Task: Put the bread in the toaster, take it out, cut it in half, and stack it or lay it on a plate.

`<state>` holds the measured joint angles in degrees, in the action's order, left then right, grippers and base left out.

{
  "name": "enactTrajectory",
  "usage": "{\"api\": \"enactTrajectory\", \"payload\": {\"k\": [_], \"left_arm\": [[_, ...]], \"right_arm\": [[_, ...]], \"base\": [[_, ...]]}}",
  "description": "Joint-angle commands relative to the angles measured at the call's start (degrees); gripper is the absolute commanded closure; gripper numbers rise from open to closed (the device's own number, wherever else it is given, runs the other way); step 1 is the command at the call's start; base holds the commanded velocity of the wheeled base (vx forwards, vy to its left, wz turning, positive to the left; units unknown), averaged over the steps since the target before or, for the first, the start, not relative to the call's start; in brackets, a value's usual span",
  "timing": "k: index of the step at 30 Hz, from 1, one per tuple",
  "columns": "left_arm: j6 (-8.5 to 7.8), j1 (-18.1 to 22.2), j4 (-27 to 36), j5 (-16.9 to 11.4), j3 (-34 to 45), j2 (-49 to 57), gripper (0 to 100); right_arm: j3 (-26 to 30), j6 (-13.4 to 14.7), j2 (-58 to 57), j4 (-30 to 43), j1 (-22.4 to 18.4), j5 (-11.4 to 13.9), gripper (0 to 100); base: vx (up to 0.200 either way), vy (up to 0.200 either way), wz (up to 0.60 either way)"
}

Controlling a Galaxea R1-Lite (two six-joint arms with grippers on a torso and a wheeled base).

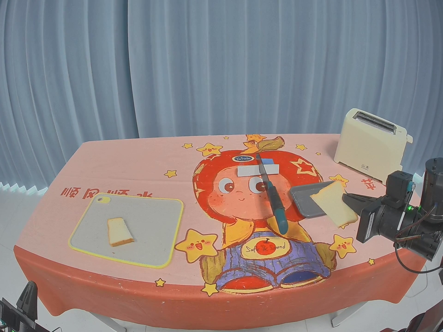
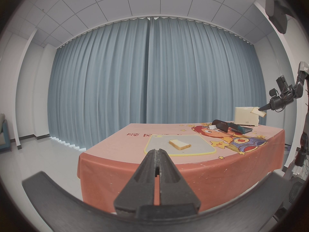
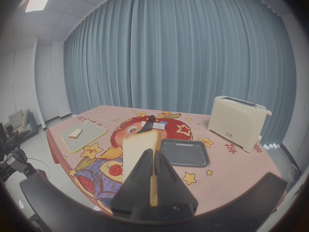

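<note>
Pinching bread (image 1: 333, 203), right fingers (image 1: 354, 200); its long axis aims at tray (image 1: 304, 200); left fingers (image 2: 145, 181) closed.

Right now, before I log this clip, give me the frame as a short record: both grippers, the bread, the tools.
right gripper: shut on a bread slice, held in the air beside the tray
left gripper: shut, holding nothing, low off the table's near left corner
bread piece: lying on the cutting board, left side
knife: lying mid-table, blade across a white block
toaster: far right, slots up
</note>
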<state>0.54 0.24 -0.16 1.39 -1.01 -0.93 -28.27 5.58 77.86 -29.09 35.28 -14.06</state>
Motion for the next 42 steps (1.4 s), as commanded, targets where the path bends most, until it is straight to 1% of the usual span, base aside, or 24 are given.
{"api": "enactTrajectory", "payload": {"k": [1,14,21,24,28,33,35,36,39,41,42], "left_arm": [[-0.01,0.02,-0.02,0.02,1.01,0.93,100],[-0.01,0.02,-0.02,0.02,1.01,0.93,100],[-0.01,0.02,-0.02,0.02,1.01,0.93,100],[-0.01,0.02,-0.02,0.02,1.01,0.93,100],[-0.01,0.02,-0.02,0.02,1.01,0.93,100],[-0.01,0.02,-0.02,0.02,1.01,0.93,100],[-0.01,0.02,-0.02,0.02,1.01,0.93,100],[-0.01,0.02,-0.02,0.02,1.01,0.93,100],[-0.01,0.02,-0.02,0.02,1.01,0.93,100],[-0.01,0.02,-0.02,0.02,1.01,0.93,100],[-0.01,0.02,-0.02,0.02,1.01,0.93,100]], "right_arm": [[-0.29,0.13,0.01,-0.01,-0.12,-0.01,100],[-0.73,0.57,1.06,-0.09,-0.65,0.43,100],[-1.44,0.48,2.56,-0.09,-3.11,0.78,100],[-2.14,0.48,2.47,-0.09,-5.66,0.96,100],[-3.72,0.48,2.47,-0.09,-7.86,1.4,100],[-6.27,0.39,3.17,0.43,-9.88,4.12,100],[-7.68,0.13,4.23,0.79,-11.02,4.65,100],[-9.0,-0.05,5.2,0.96,-11.81,5.09,100],[-13.48,-0.13,8.36,0.96,-14.01,5.35,100],[-14.18,-0.05,8.97,0.87,-14.63,5.35,100],[-14.36,0.39,9.59,0.7,-16.3,5.88,100]], "base": [[0.0,0.0,0.0],[0.0,0.0,0.0],[0.0,0.0,0.0],[0.0,0.0,0.0],[0.0,0.0,0.0],[0.0,0.0,0.0],[0.0,0.0,0.0],[0.0,0.0,0.0],[0.0,0.0,0.0],[0.0,0.0,0.0],[0.0,0.0,0.0]]}}
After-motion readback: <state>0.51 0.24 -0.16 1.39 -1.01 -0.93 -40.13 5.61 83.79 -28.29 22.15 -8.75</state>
